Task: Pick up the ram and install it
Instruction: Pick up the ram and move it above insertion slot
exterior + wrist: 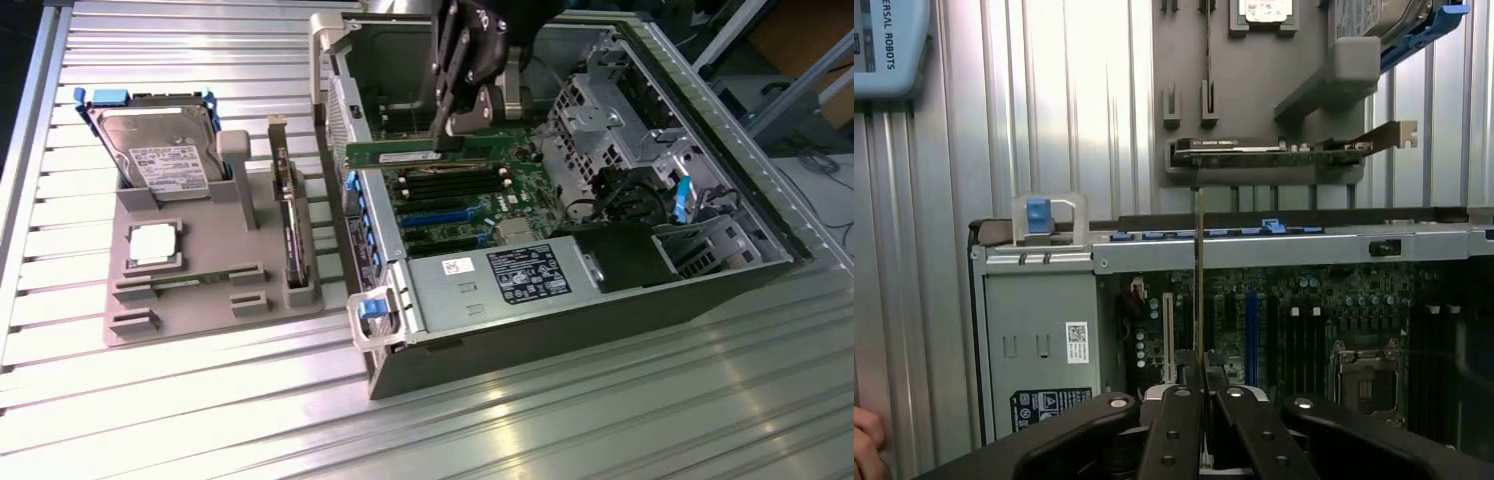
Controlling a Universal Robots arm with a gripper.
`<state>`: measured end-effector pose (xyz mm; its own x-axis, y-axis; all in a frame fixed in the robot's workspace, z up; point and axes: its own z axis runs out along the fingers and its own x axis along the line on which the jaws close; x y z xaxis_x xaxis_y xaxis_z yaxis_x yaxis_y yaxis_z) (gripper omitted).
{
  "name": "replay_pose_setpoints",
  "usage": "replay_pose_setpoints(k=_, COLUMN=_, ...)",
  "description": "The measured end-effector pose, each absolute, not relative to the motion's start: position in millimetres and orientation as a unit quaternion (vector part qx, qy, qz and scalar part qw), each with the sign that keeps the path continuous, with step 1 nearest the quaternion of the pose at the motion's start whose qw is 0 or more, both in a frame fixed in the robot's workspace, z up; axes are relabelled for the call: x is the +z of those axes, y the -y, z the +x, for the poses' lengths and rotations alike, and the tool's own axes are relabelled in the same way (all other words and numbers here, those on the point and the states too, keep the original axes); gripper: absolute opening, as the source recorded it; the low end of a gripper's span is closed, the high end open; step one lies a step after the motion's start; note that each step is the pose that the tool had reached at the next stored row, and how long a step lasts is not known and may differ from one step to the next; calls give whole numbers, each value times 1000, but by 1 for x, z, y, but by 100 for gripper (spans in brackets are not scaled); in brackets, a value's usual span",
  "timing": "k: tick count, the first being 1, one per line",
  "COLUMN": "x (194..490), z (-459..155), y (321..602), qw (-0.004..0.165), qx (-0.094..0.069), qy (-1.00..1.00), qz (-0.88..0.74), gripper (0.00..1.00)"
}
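The ram (400, 153), a thin green circuit-board stick, is pinched at mid-length by the narrow-set fingers of the black gripper (447, 143), above the motherboard's black memory slots (447, 185), its long axis parallel to them.

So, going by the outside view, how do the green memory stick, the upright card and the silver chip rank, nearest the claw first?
1. The ram, held in the gripper above the case.
2. The expansion card, at the tray's edge beside the case.
3. The processor chip, farther toward the exterior view's left.
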<state>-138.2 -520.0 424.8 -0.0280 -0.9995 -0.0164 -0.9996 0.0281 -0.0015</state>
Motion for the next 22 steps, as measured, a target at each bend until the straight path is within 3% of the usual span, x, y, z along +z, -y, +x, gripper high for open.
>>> replay_pose_setpoints(k=22, x=425, z=-89, y=520, qw=6, qx=5, qy=-717, qz=-697, gripper=12)
